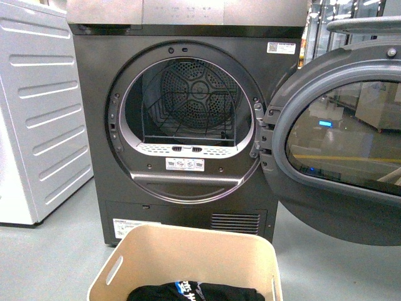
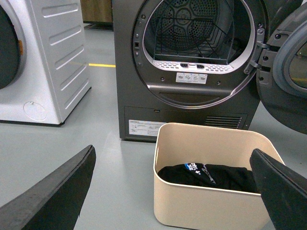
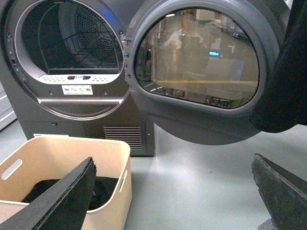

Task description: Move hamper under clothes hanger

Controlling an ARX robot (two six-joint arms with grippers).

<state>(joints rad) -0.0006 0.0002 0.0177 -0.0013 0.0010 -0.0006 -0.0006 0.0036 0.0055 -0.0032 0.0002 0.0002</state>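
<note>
The hamper sits on the floor just before the open dryer, holding what looks like dark clothing, with left hand and right hand both spread apart.

Front view close, square-on to the dryer; wrist views angled in from either side (hamper shared)

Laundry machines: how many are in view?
2. The dark grey dryer stands behind the hamper, door open; a white machine stands to its left. Others may be out of view.
</note>
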